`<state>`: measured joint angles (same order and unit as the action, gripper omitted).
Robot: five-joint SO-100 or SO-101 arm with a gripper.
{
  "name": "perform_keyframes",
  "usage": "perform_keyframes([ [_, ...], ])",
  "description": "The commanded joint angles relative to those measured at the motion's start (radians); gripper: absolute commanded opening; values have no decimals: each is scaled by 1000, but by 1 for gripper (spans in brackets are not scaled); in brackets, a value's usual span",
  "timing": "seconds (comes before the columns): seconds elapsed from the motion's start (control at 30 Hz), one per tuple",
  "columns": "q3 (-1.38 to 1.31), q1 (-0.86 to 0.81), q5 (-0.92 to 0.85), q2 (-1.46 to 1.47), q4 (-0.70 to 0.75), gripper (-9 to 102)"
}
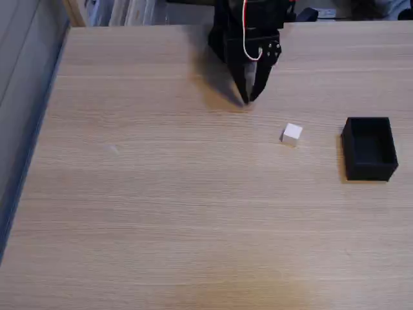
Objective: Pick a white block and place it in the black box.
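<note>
Near the far edge of the wooden desk (161, 213) my fingers (248, 100) hang with their tips drawn together, holding nothing, while the white block (292, 134) sits on the desk to their lower right, apart from the black box (369, 148) further right.

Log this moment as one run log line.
gripper: shut, empty | small white cube: on table, untouched | matte black open box: empty

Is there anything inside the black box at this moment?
The black box appears empty: only its dark floor shows. The near wall hides a strip of floor. The white block lies outside, on the table.
</note>
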<state>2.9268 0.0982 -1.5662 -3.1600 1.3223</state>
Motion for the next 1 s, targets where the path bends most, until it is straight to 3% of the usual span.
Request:
perform_keyframes([
  [0.0, -126, 57, 64, 114, -15, 3],
  [0.3, -380, 213, 279, 428, -37, 19],
  [0.5, -523, 273, 486, 630, -66, 23],
  [0.97, -534, 222, 534, 857, -295, 28],
])
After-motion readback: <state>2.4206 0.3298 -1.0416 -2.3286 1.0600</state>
